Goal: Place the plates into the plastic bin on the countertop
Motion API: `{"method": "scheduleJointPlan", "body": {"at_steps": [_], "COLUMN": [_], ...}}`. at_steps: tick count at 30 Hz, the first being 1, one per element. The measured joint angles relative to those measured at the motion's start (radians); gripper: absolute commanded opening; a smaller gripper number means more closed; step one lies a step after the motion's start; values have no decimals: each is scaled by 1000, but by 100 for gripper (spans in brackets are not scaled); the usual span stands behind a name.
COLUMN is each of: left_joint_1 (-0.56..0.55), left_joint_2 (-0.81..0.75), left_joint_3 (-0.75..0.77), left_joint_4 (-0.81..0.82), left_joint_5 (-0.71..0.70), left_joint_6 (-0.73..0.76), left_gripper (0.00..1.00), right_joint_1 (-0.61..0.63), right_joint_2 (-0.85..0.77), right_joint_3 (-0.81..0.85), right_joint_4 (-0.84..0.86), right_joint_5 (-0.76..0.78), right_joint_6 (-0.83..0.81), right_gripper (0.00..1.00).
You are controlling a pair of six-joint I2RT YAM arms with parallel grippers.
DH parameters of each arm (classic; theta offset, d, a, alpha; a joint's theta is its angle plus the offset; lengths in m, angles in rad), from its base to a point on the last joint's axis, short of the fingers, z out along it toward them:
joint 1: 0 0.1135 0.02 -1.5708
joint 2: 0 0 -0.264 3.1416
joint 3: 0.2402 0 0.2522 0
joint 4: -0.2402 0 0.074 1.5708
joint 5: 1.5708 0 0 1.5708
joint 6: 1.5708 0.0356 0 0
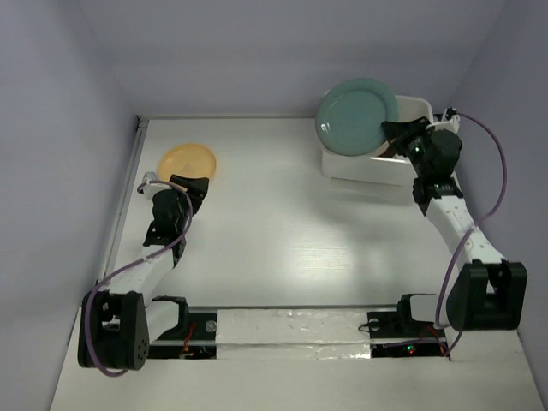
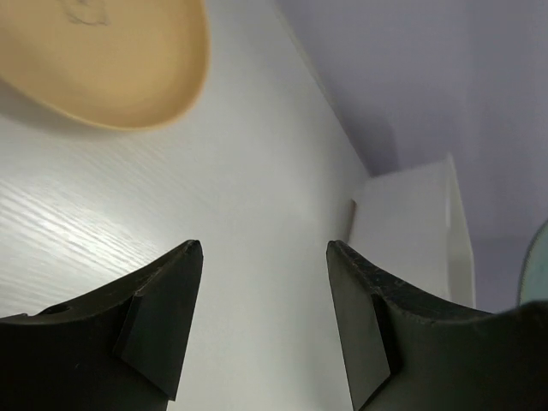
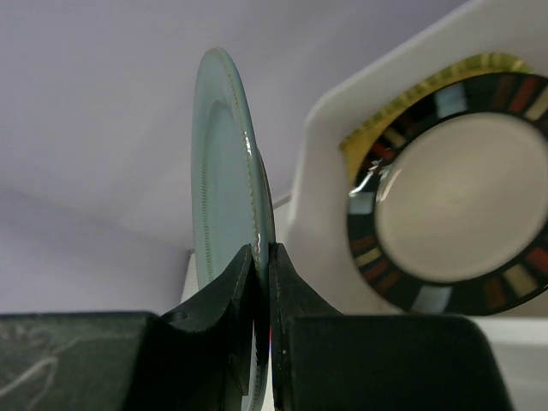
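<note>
My right gripper [image 1: 392, 137] [image 3: 264, 248] is shut on the rim of a grey-teal plate [image 1: 355, 116] [image 3: 224, 171], holding it up over the left part of the white plastic bin [image 1: 377, 167] [image 3: 321, 188]. Inside the bin lies a black-rimmed plate with a white centre [image 3: 454, 205] on top of a yellow plate [image 3: 428, 86]. An orange plate [image 1: 188, 161] [image 2: 103, 60] rests on the white countertop [image 1: 274, 231] at the far left. My left gripper [image 1: 190, 185] [image 2: 264, 248] stands open just in front of that plate, nothing between its fingers.
A raised rim [image 1: 128, 184] runs along the countertop's left edge, close to the orange plate. Purple walls [image 1: 274, 51] close in the back and both sides. The bin sits against the right back corner.
</note>
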Motion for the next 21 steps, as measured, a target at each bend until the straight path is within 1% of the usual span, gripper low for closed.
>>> {"method": "scheduleJointPlan", "body": {"at_steps": [3, 6, 9, 10, 14, 18, 21], "left_joint_1": [46, 91, 128, 136, 149, 149, 150], "left_joint_2": [73, 142, 186, 194, 223, 289, 353], "left_joint_3": [0, 0, 0, 0, 12, 104, 185], "left_joint_4": [4, 1, -11, -13, -25, -72, -88], "left_joint_5": [-33, -64, -95, -106, -163, -207, -227], "left_joint_6": [-11, -23, -39, -45, -73, -79, -79], "left_gripper": [56, 57, 63, 67, 73, 73, 72], "right_joint_1": [-82, -150, -200, -214, -245, -250, -250], "right_joint_2": [117, 201, 259, 275, 314, 362, 393], "right_joint_3": [64, 79, 79, 79, 91, 125, 138], "right_joint_4": [-10, -19, -42, -47, -45, -45, -46], "right_joint_5": [-56, -98, -111, -109, -102, -98, -92], "right_joint_6": [14, 35, 40, 58, 89, 89, 86], "right_gripper": [0, 0, 0, 0, 0, 0, 11]}}
